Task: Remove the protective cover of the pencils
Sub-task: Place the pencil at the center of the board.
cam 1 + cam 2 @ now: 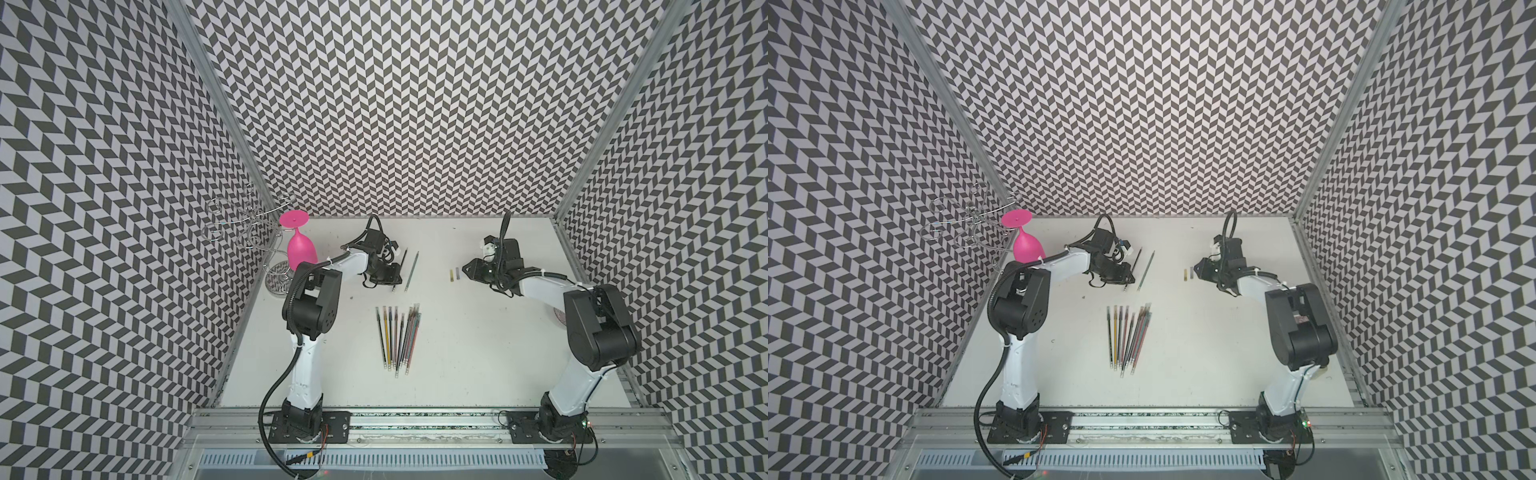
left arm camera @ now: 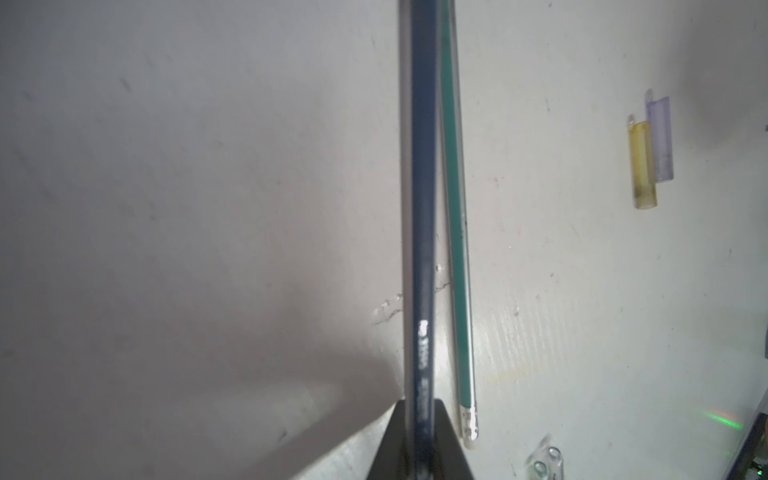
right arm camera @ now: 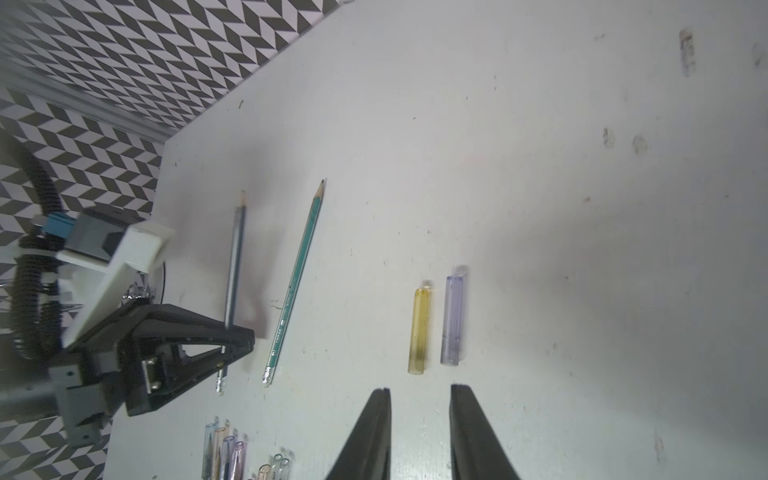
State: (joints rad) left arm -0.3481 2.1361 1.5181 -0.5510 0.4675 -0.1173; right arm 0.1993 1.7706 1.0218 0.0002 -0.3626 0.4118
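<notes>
Left tool point(image 3: 239, 336): jaws closed around the grey pencil point(image 3: 235, 257) near its eraser end; the pencil's point is bare.
Right tool point(image 3: 419, 388): jaws apart and empty, just short of two loose covers, the yellow cover point(image 3: 420, 328) and violet cover point(image 3: 453, 320), side by side on the tabletop point(image 3: 582, 208).
Green pencil point(image 3: 297, 274): bare, lying beside the grey one.
Pencils point(image 1: 397, 336): fanned bundle mid-tabletop, tips capped.
Judged progress: two stripped, about ten to go.

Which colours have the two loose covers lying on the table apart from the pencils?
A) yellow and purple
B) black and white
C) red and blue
A: the yellow cover and the purple cover lie side by side on the table.
</notes>
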